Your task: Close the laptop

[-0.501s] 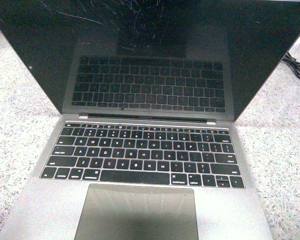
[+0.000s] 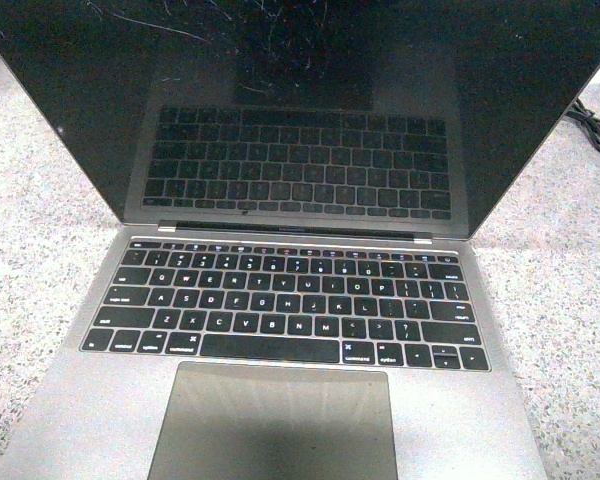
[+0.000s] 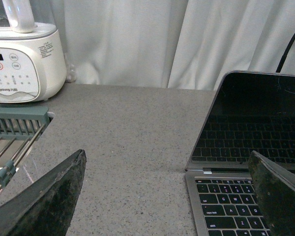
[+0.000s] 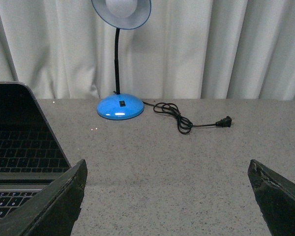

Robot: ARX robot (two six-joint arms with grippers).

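Observation:
The grey laptop [image 2: 300, 300] stands open on the speckled grey table, filling the front view. Its scratched black screen [image 2: 300, 110] is upright and mirrors the black keys; the trackpad [image 2: 275, 420] is nearest me. Neither arm shows in the front view. My left gripper [image 3: 167, 196] is open and empty, low over the table at the laptop's [image 3: 236, 196] left hinge corner, one finger over the keyboard. My right gripper [image 4: 167, 196] is open and empty over bare table at the laptop's [image 4: 19, 157] right side. The lid's outside is hidden.
A white blender base [image 3: 22, 59] and a green-rimmed wire rack [image 3: 14, 132] stand left of the laptop. A blue desk lamp [image 4: 120, 105] with a loose black cord and plug [image 4: 187, 120] stands to the right. White curtains hang behind the table.
The whole laptop sits slightly higher in the front view. Nothing else has moved.

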